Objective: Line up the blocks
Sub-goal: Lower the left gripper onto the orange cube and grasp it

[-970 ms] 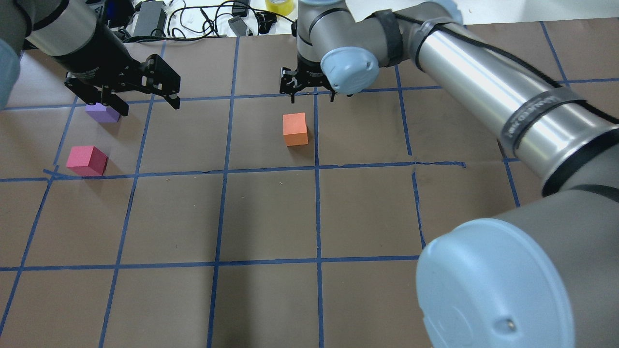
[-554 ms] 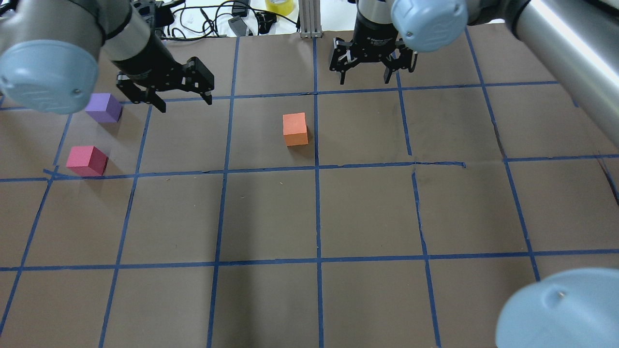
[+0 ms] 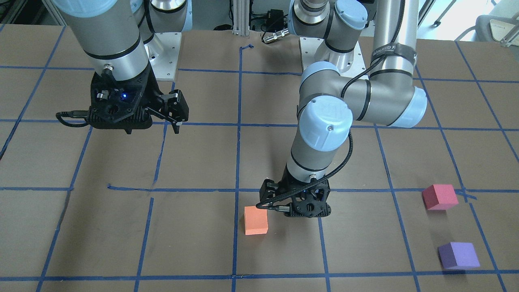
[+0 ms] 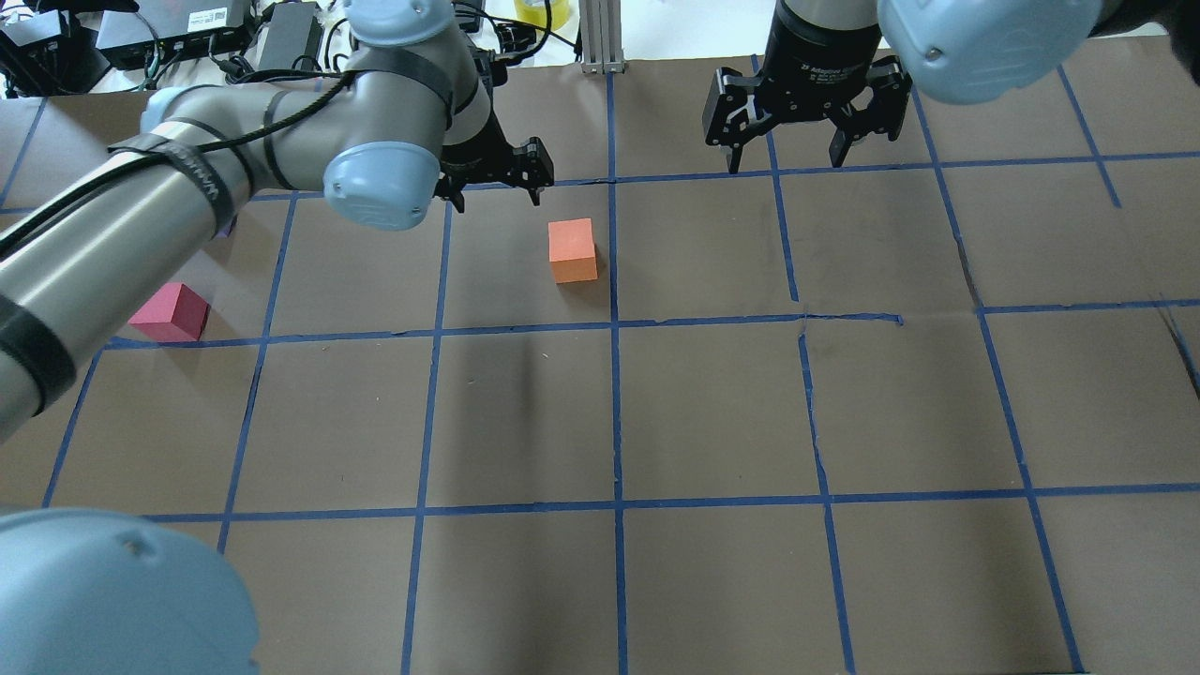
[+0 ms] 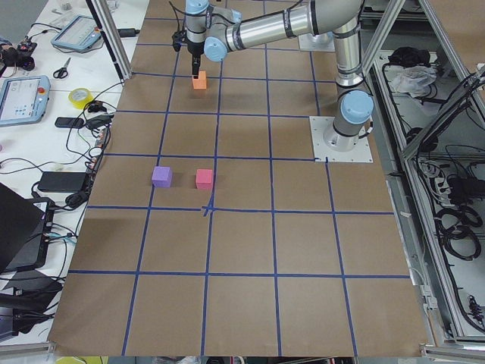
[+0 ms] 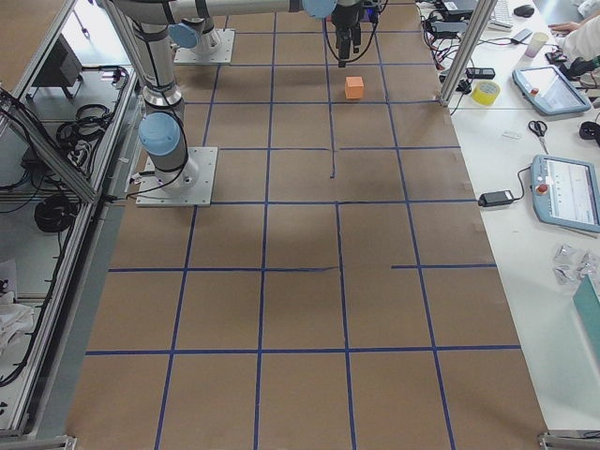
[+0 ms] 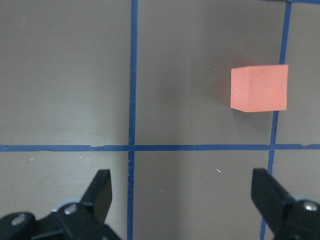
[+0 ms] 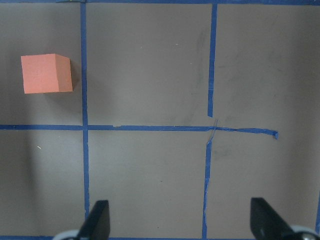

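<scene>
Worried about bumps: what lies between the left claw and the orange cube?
Only brown paper crossed by blue tape, between left gripper and orange cube, per the left wrist view.

No word can be read with certainty; a line of white lettering runs across the black collar [image 4: 814,67] just above the right gripper [image 4: 783,164], too blurred to spell out; a black band [image 4: 202,183] around the left arm [image 4: 103,239] carries pale capitals, possibly a maker's name; a white sticker [image 4: 211,16] on a black box [image 4: 178,28] beyond the far left corner of the desk [image 4: 712,403] bears print too small to read.
</scene>
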